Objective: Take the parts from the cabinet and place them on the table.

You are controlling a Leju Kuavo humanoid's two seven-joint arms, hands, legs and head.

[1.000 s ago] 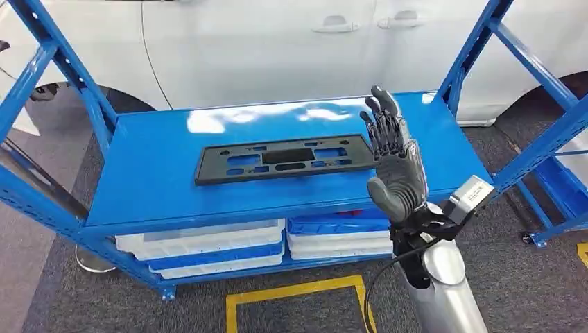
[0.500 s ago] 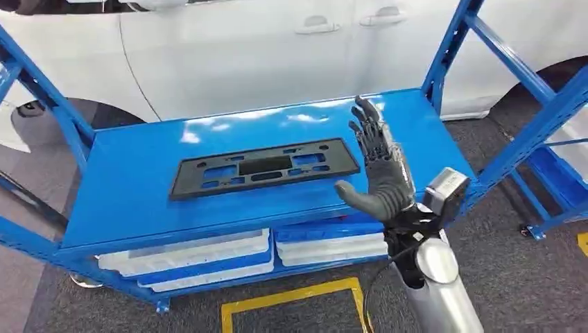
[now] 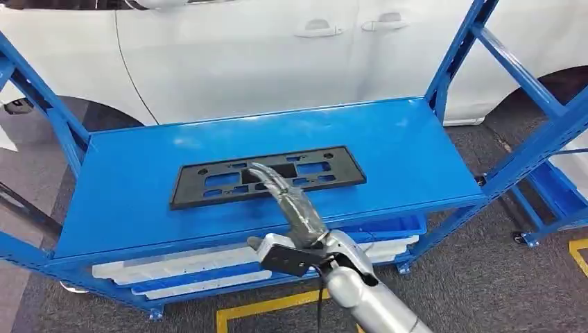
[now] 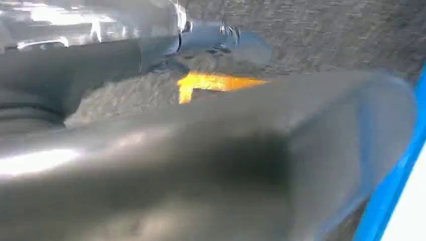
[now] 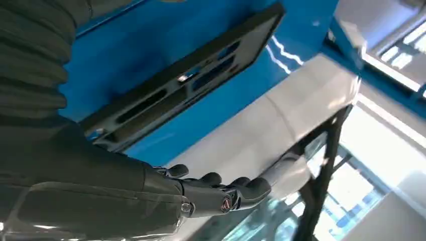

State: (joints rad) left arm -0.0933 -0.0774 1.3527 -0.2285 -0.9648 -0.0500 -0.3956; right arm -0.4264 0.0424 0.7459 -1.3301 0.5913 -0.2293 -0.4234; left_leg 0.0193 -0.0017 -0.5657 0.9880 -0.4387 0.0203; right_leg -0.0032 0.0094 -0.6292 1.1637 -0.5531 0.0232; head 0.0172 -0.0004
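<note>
Head view: flat, slotted black plastic part [image 3: 268, 175] on glossy blue shelf [image 3: 139, 180].

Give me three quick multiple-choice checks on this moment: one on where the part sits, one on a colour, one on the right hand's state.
1. Where does the flat black plastic frame with cut-out slots lie?
A. On the top shelf of the blue metal rack
B. In a white bin below
C. On the grey floor

2. What colour is the car behind the rack?
A. Red
B. White
C. Black

3. What is the right hand doing?
A. Lifting the frame clear of the shelf
B. Reaching over the frame with its fingers extended, holding nothing
C. Hanging beside the robot's leg

Answers:
1 A, the frame lies flat on the shelf top.
2 B, white doors fill the background.
3 B, the right wrist view shows the fingers stretched out with nothing in them and the frame still on the shelf.
</note>
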